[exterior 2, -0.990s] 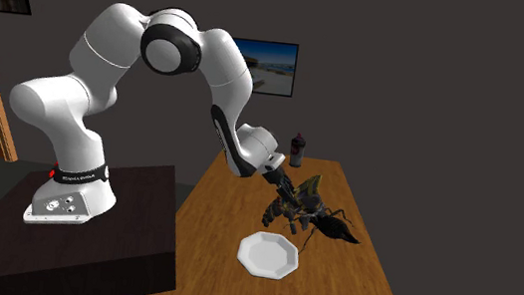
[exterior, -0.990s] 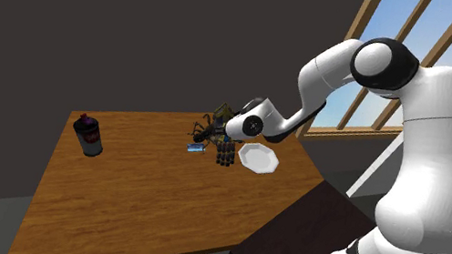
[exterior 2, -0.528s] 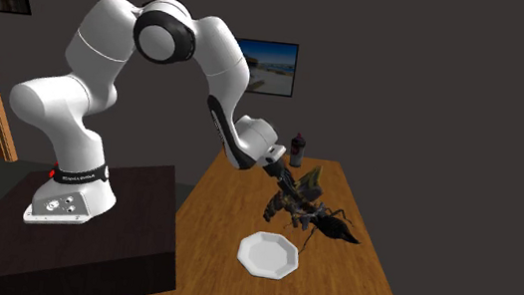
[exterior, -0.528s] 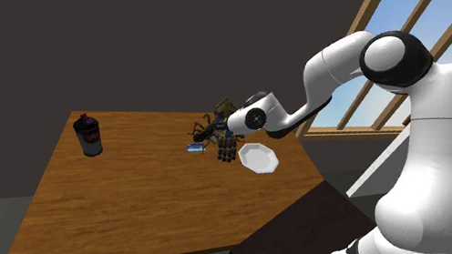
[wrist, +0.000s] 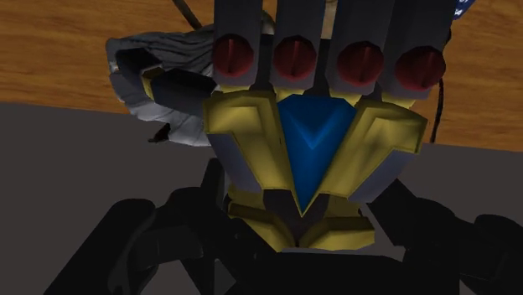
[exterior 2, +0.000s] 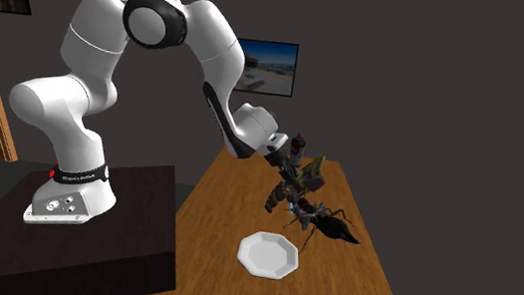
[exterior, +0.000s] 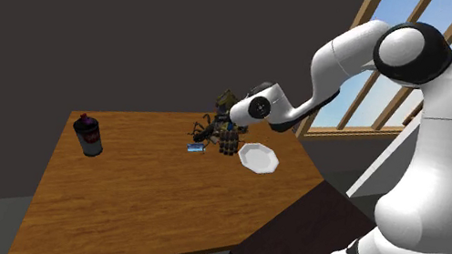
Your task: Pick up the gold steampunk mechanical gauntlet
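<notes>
Gold-and-blue mechanical gauntlet (wrist: 310, 142), dark fingers, red knuckle studs, sat right up against all-black two-finger gripper (exterior 2: 288, 177). Cuff was clasped between black fingers (wrist: 142, 243), closed only to cuff's width.

Second exterior view, centre frame: gauntlet hung tilted under hand, above brown wooden table (exterior 2: 355, 292). Black insect-like figure (exterior 2: 330, 227) was just right of it, white octagonal plate (exterior 2: 268, 255) lower down.

Shoulder view added small blue item (exterior: 197, 147) near gauntlet, and dark can with red label (exterior: 87, 135) far left on table.

Wrist view alone gave gauntlet's blue centre plate.
</notes>
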Controlling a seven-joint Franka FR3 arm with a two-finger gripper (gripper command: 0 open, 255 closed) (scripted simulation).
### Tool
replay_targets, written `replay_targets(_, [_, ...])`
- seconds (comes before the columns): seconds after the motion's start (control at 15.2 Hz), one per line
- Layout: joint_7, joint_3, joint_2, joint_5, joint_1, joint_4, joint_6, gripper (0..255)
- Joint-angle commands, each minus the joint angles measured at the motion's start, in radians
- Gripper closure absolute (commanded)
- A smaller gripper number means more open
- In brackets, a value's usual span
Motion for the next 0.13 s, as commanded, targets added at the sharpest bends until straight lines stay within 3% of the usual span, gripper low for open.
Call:
replay_targets(0.0, [-0.010,0.002,-0.015,0.016,0.000,-0.006,0.004,255])
replay_targets(0.07, [-0.010,0.002,-0.015,0.016,0.000,-0.006,0.004,255])
